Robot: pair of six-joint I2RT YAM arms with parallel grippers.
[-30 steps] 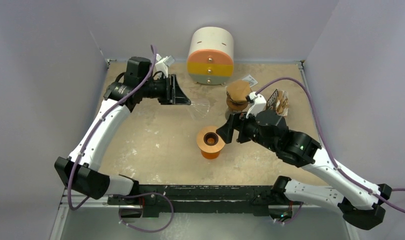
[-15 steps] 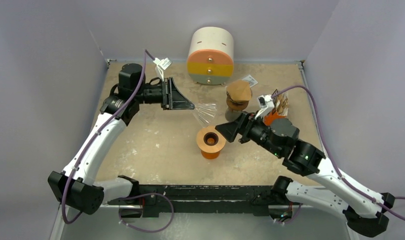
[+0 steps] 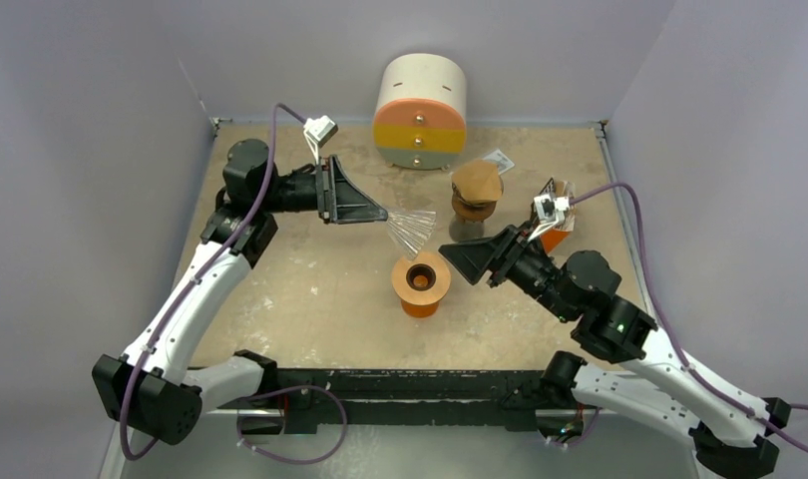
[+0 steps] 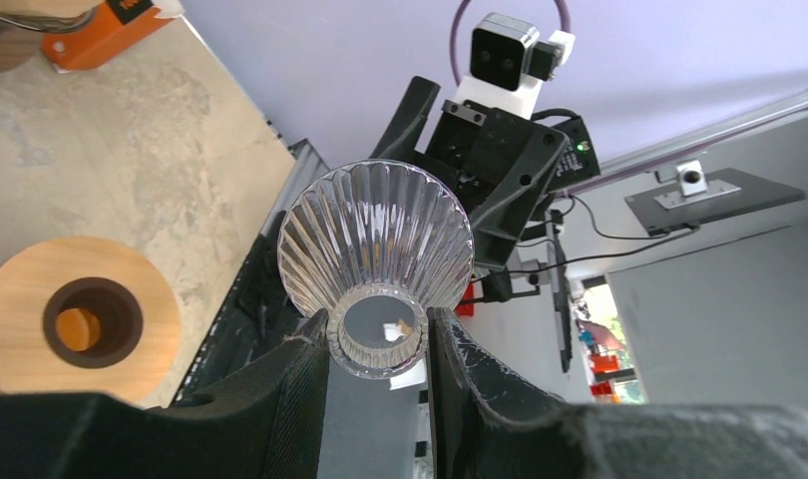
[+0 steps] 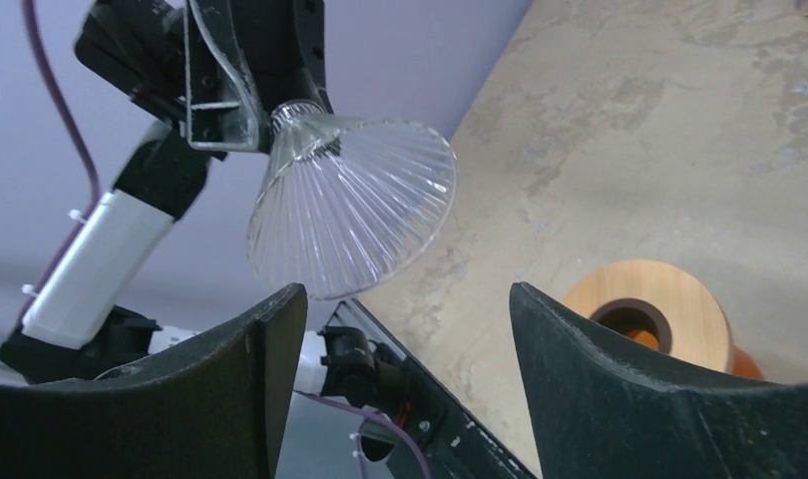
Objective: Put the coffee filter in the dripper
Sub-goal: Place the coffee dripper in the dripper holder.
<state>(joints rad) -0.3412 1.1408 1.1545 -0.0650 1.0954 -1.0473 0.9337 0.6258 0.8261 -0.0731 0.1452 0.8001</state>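
Observation:
A clear ribbed glass dripper (image 3: 412,230) is held by its narrow base in my left gripper (image 3: 384,215), lifted off the table and tilted, its wide mouth toward the centre. It also shows in the left wrist view (image 4: 378,239) and the right wrist view (image 5: 355,215). My left gripper (image 4: 378,327) is shut on the dripper's base. A round wooden stand on an orange base (image 3: 421,280) sits mid-table just below the dripper. Brown coffee filters (image 3: 477,183) sit stacked on a dark holder at the back right. My right gripper (image 3: 448,257) (image 5: 405,294) is open and empty, just right of the stand.
A round cream, orange, yellow and grey drawer box (image 3: 421,110) stands against the back wall. An orange packet (image 3: 557,212) lies at the right behind my right arm. Walls close the table on the left, back and right.
My left gripper has carried the dripper up and to the right, toward the wooden stand. My right arm has risen, its open gripper still pointing at the stand.

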